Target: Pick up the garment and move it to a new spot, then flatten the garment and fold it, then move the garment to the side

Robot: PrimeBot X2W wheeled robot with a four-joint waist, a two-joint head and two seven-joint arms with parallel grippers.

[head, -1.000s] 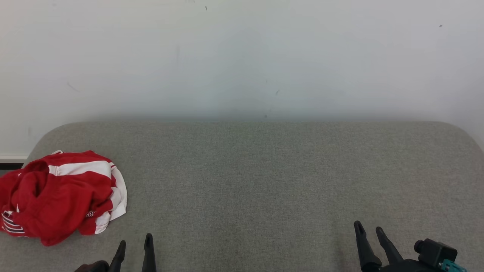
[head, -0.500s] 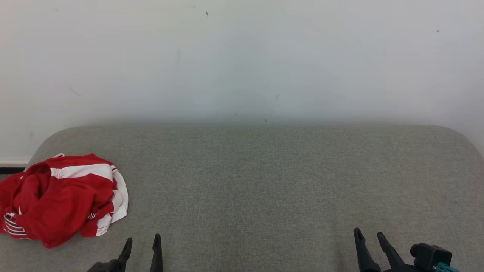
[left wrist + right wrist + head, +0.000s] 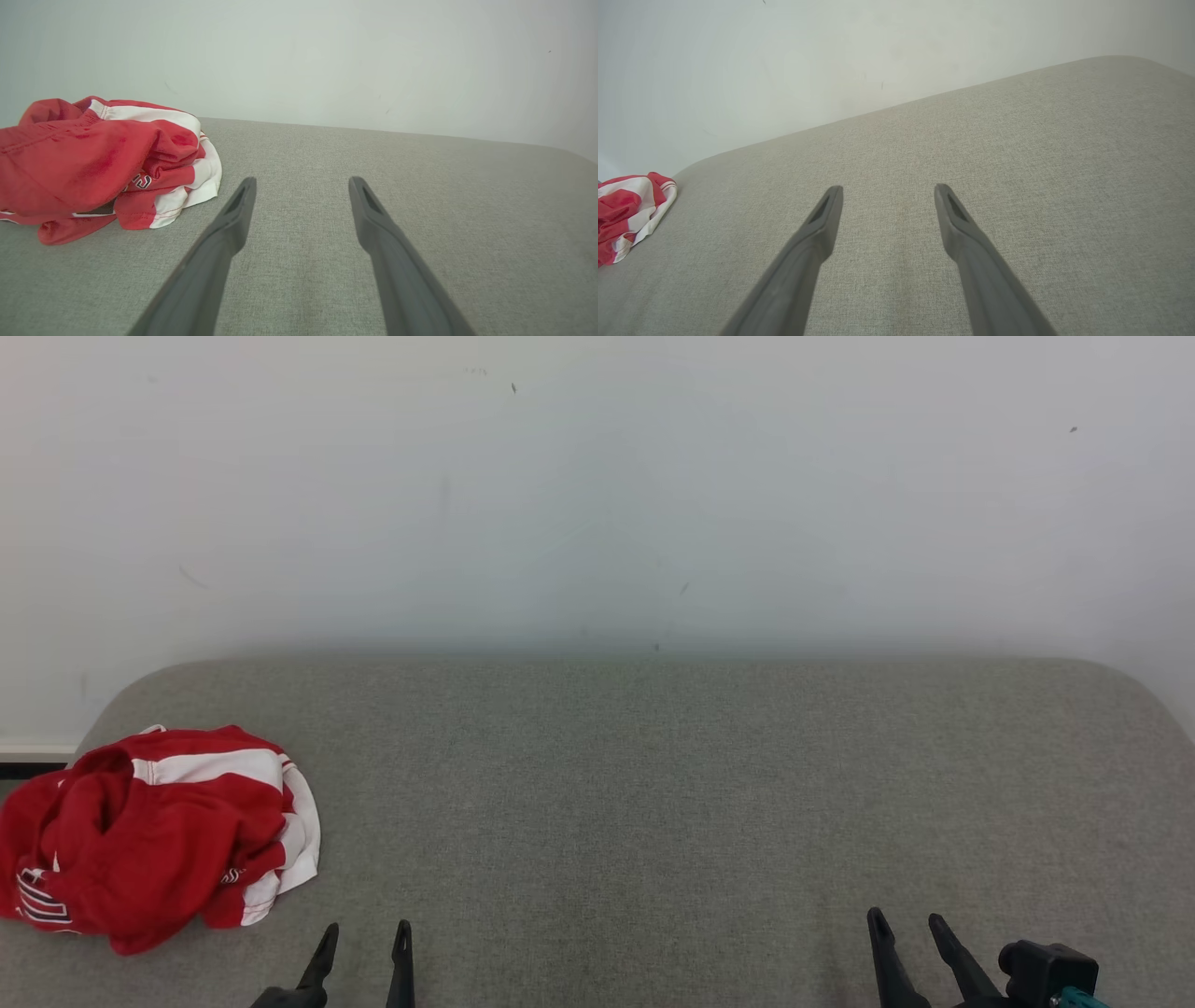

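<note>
Camera shifted; garment (image 3: 154, 835) lies left of left tool (image 3: 367, 926), seemingly apart.

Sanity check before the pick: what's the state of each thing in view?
garment: crumpled in a heap, unfolded, lying at the left end of the padded surface, not held
left claw: open, empty, apart from the garment, to its right
right claw: open, empty, at the right end
padded surface: grey, bears the garment

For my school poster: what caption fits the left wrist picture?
Open left tool points across the grey cushion, with the crumpled red-and-white garment lying untouched off to its left.
</note>
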